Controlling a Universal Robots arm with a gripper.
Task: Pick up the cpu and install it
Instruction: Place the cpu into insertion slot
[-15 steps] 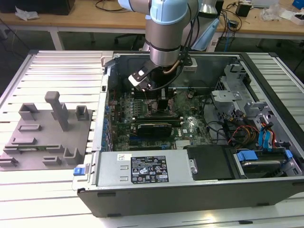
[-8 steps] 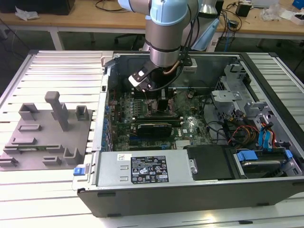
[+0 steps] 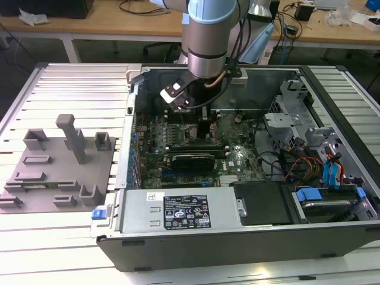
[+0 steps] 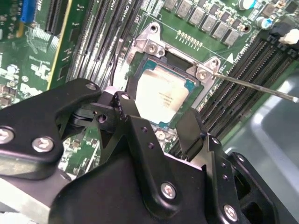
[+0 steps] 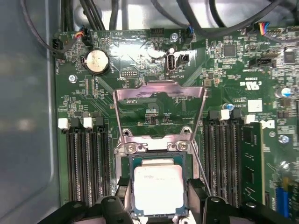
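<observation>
The cpu (image 5: 158, 189) is a silver-topped square chip lying flat in the motherboard socket (image 5: 127, 179), whose metal load plate (image 5: 159, 95) is swung up and open. The second wrist view has the cpu (image 4: 161, 91) just beyond the black fingers (image 4: 135, 126). My gripper (image 5: 158, 198) hangs low over the socket, open, with one finger on each side of the chip and a small gap to its edges. In the exterior view the gripper (image 3: 205, 133) reaches down into the open computer case (image 3: 113, 178), above the middle of the board.
Memory slots flank the socket, and a green memory stick (image 5: 250, 158) stands in one of them. The thin socket lever (image 4: 252, 86) sticks out sideways. A power supply (image 3: 178, 211) and drive bays (image 3: 320, 196) fill the case's near side. A grey fixture block (image 3: 59, 166) sits at the exterior view's left.
</observation>
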